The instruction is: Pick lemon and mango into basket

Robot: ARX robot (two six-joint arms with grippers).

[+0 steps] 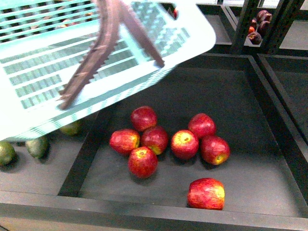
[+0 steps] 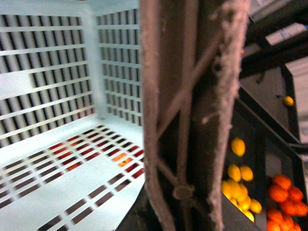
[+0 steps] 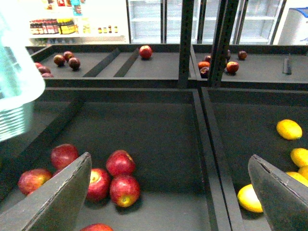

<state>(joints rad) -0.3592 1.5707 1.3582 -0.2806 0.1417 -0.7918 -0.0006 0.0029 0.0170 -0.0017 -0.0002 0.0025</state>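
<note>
The aqua basket (image 1: pixel 43 67) hangs tilted over the left of the bins, its brown handle (image 1: pixel 103 43) across the top. In the left wrist view its slotted inside (image 2: pixel 48 120) looks empty, and my left gripper (image 2: pixel 180 207) is shut on the handle (image 2: pixel 192 96), mostly hidden behind it. Yellow lemons (image 2: pixel 236 185) lie in a bin beyond the handle. My right gripper (image 3: pixel 169 161) is open and holds nothing, low over the apple bin. One lemon (image 3: pixel 250 198) lies close to its finger (image 3: pixel 279 192), with others (image 3: pixel 289 129) further back. The mango is out of view.
Several red apples (image 1: pixel 154 139) lie in the middle bin, one (image 1: pixel 206 193) near its front wall (image 1: pixel 144 209). Green fruits (image 1: pixel 37 147) sit under the basket at left. A raised divider (image 3: pixel 207 159) separates the apple and lemon bins. Oranges (image 2: pixel 284 192) fill another bin.
</note>
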